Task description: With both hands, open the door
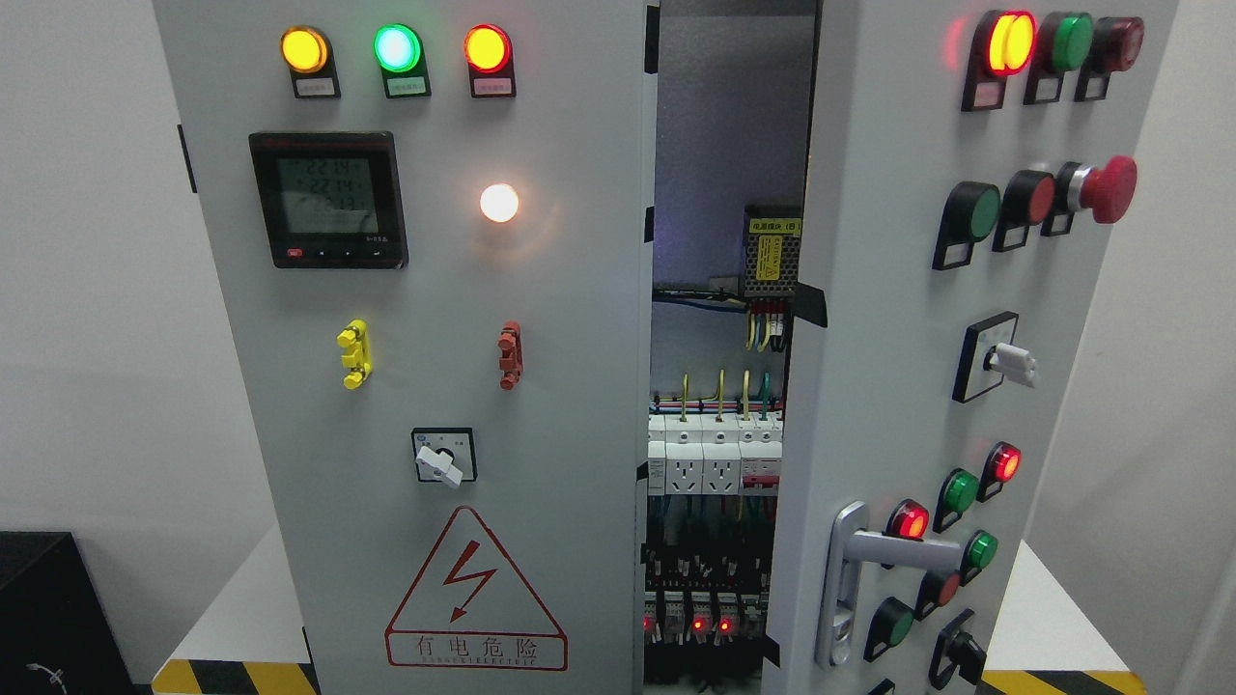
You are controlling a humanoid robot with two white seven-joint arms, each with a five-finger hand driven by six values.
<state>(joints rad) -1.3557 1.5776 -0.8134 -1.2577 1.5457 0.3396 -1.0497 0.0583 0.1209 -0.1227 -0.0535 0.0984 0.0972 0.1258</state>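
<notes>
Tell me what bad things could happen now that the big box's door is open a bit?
The right door stands partly open, so live wiring and breakers with red lights show in the gap; reaching in there might cause a shock, as the warning triangle hints. The red mushroom button and other switches stick out of that door, so a hand going for the silver handle could bump one. No robot hands are in view.

A black box (pixel 53 608) sits at the near left, just beside the white platform (pixel 241 608), whose near edge carries yellow-and-black hazard tape (pixel 232 678). White wall (pixel 87 290) behind.
</notes>
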